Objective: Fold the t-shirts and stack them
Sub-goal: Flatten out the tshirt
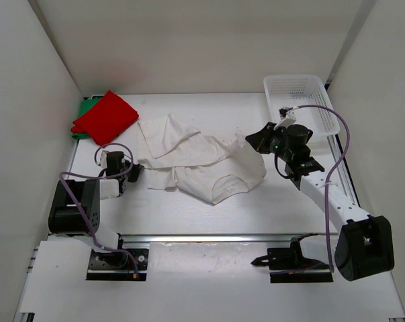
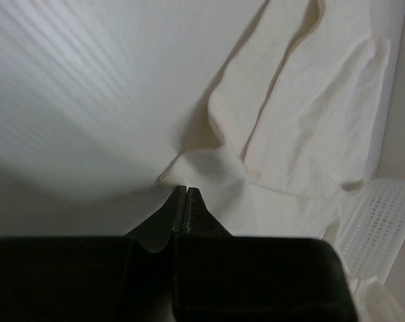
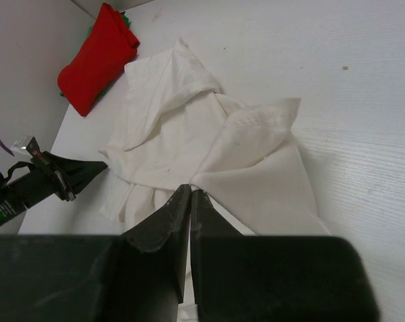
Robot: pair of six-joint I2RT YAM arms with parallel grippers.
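Folded red t-shirt (image 1: 107, 115) sits on the green t-shirt (image 1: 83, 111) far left; the white t-shirt (image 1: 202, 164) lies crumpled in the middle, not yet folded, right claw (image 1: 251, 141) clamped on it, left claw (image 1: 135, 172) closed at its left edge

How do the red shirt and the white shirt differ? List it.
The red shirt is folded compactly; the white shirt lies spread and crumpled. The red shirt sits far left on the green shirt; the white shirt is in the middle. The left gripper and right gripper pinch the white shirt, not the red shirt. Both are plain cloth.
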